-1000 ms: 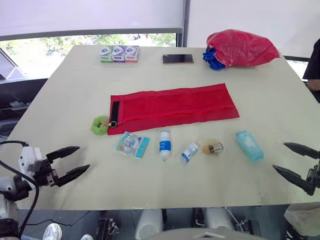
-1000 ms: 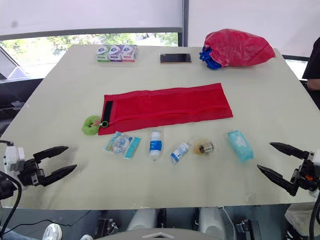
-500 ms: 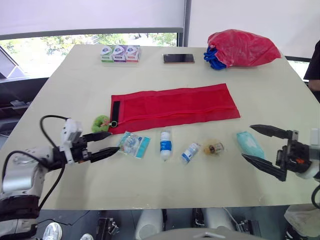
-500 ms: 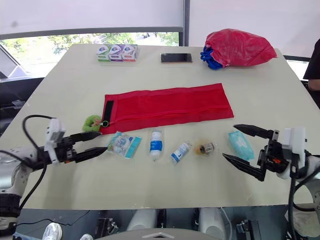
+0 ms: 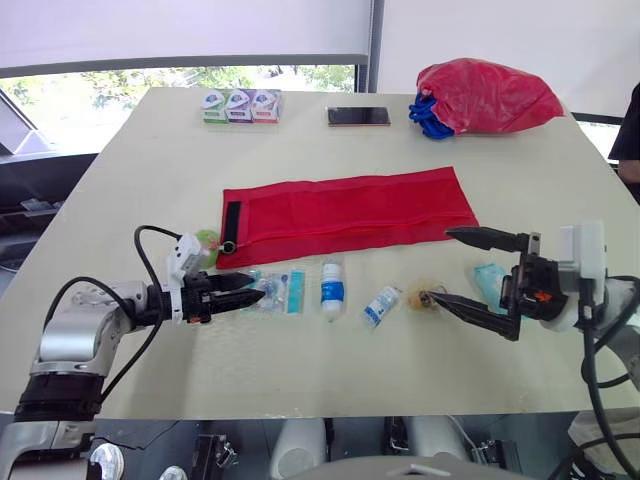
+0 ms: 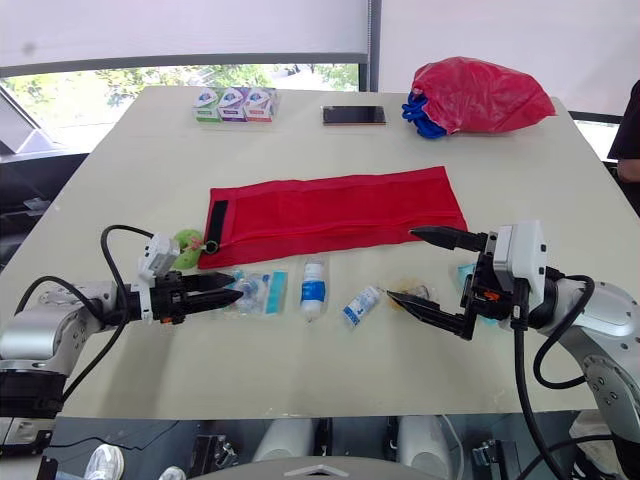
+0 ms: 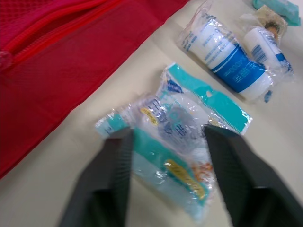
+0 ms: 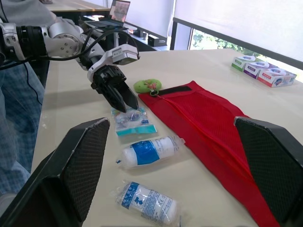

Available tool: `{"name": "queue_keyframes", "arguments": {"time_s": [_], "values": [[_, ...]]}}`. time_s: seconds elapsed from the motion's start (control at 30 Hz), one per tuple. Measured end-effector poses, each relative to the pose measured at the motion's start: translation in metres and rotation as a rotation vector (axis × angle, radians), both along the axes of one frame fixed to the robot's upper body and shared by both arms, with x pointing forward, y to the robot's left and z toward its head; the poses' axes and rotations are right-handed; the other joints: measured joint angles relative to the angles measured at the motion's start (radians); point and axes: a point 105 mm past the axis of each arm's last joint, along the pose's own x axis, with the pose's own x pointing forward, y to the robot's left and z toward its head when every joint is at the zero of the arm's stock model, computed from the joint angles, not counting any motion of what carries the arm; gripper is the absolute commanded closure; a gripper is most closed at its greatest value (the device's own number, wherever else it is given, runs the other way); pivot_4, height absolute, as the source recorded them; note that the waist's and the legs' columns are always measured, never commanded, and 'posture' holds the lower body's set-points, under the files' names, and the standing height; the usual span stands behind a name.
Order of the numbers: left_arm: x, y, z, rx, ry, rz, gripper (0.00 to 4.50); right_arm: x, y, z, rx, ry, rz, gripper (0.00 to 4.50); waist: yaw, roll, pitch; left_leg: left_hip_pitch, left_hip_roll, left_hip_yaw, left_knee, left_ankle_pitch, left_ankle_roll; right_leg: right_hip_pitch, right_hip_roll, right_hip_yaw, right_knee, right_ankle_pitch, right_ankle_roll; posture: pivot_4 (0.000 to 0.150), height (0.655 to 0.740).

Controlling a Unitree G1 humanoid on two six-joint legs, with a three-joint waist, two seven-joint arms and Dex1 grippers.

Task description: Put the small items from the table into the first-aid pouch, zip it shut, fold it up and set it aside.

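The long red mesh pouch (image 5: pixel 350 210) is lying flat and unfolded across the middle of the cream counter (image 5: pixel 150 150), with a fuzzy green pom-pom (image 8: pixel 147 85) sitting at its left end. The small items are lying in a row on the counter just in front of it: a clear packet with teal printing (image 5: pixel 280 290), a white roll with a blue label (image 5: pixel 331 290), a smaller blue-and-white roll (image 5: pixel 380 303), a small round thing in clear wrap (image 5: pixel 422 297) and a teal soft pack (image 5: pixel 487 278).

The left claw (image 7: pixel 168 134) is hovering low at the left end of the row, its two black fingers apart and straddling the clear packet; I can't tell if they're touching it. The right claw (image 5: pixel 441 265) is hanging at the right end, fingers spread wide and holding nothing, its lower fingertip just beside the round wrapped thing and the teal pack partly hidden behind it.

Along the far edge are sitting three small boxes (image 5: pixel 240 105), a dark phone (image 5: pixel 358 116) and a red plastic bag (image 5: pixel 485 95)
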Motion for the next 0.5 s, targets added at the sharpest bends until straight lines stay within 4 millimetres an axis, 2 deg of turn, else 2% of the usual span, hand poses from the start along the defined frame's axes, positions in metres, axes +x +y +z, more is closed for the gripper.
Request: {"name": "queue_keyframes", "arguments": {"time_s": [0.07, 0.37, 0.5], "values": [[0.000, -0.003, 0.003, -0.003, 0.000, -0.003, 4.47, 0.000, 0.001, 0.001, 0.000, -0.004, 0.006, 0.00, -0.001, 0.000, 0.000, 0.000, 0.000, 0.000, 0.000, 0.000, 0.000, 0.000, 0.000, 0.000, 0.000, 0.000, 0.000, 0.150, 0.7400], [-0.003, -0.007, 0.010, -0.007, -0.012, 0.014, 4.47, 0.003, 0.002, 0.000, -0.005, -0.002, 0.012, 0.00, -0.001, 0.000, 0.000, 0.000, 0.000, 0.000, 0.000, 0.000, 0.000, 0.000, 0.000, 0.000, 0.000, 0.000, 0.000, 0.150, 0.7400], [0.002, 0.002, 0.024, -0.031, -0.070, 0.066, 4.47, 0.004, 0.002, -0.002, -0.006, 0.003, 0.012, 0.00, -0.001, 0.000, 0.000, 0.000, 0.000, 0.000, 0.000, 0.000, 0.000, 0.000, 0.000, 0.000, 0.000, 0.000, 0.000, 0.150, 0.7400]]}}
